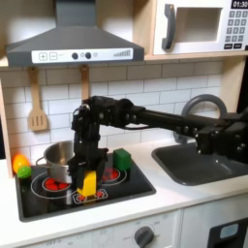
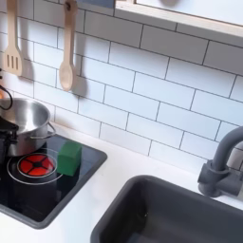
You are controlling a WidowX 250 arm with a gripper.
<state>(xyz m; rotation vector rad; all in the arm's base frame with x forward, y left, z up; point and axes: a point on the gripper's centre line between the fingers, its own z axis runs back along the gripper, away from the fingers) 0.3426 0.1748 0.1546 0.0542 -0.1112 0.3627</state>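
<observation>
First exterior view, claw (image 1: 88, 167) directly above yellow block (image 1: 89, 184), touching.

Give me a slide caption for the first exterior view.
Black robot arm's gripper poised over yellow block on toy stovetop, beside steel pot.

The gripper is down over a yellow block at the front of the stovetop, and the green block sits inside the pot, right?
Not quite. The gripper is over the yellow block, but the green block stands on the stovetop beside the pot, not inside it, as the first exterior view shows.
</observation>
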